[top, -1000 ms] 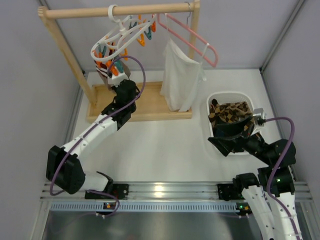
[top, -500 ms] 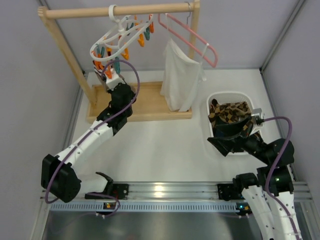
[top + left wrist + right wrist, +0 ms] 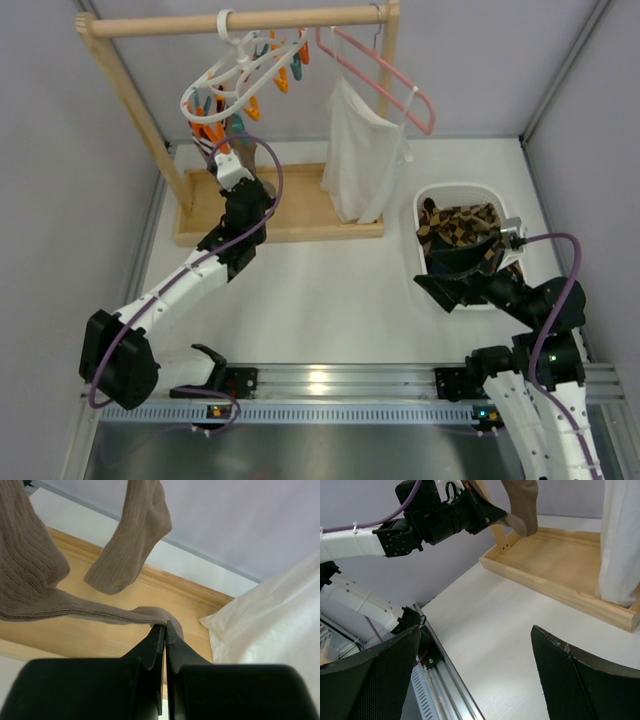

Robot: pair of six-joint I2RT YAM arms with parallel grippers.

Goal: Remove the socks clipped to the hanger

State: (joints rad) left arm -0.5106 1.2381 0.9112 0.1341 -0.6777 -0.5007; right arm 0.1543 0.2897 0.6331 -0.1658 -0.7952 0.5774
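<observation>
Your left end effector (image 3: pixel 165 630) is clenched on the toe of a ribbed brown sock (image 3: pixel 35 580). The sock stretches from the pinched tip up and away to the left, out of the wrist view. A second brown sock (image 3: pixel 131 535) hangs free just beyond, apart from the fingers. From above, that end effector sits right under the hanger (image 3: pixel 228 72), below its orange and teal clothespins (image 3: pixel 212 128).

Your right end effector (image 3: pixel 476 629) is released, its jaws spread wide and holding nothing. It sits over the near edge of the white basket (image 3: pixel 440 193), where argyle socks (image 3: pixel 468 225) lie.

The hanger hooks on a wooden rack (image 3: pixel 240 20), whose tray base rests on the white counter (image 3: pixel 330 300). A white cloth (image 3: pixel 360 150) on a pink hanger (image 3: pixel 400 92) hangs beside it. Grey walls close in on three sides.
</observation>
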